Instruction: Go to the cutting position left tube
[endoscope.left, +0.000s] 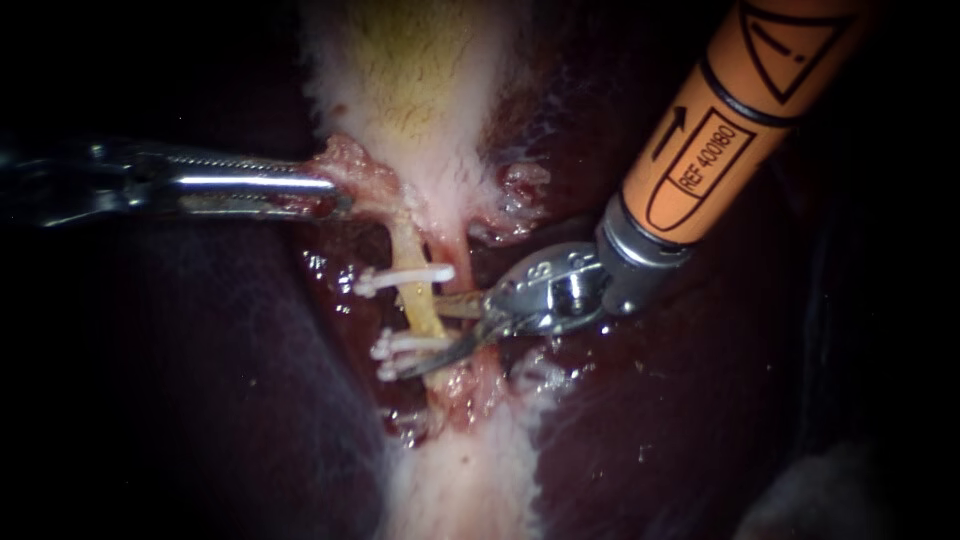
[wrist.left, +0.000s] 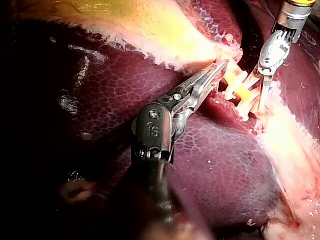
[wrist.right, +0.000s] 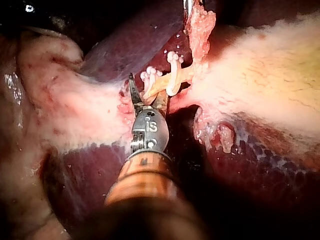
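A yellow tube runs down from the gallbladder and carries one white clip above and two white clips below. My right instrument, on an orange shaft from the upper right, holds its two thin blades open. The tube's bare stretch between the clips lies in the gap between the blades. The right wrist view shows the same blades spread at the tube. My left instrument comes in from the left, jaws shut on pink tissue at the gallbladder's neck.
Dark liver lies on both sides of the pale strip of tissue. A second pinkish strand runs just right of the yellow tube. Raw pink tissue sits beside the right instrument's wrist.
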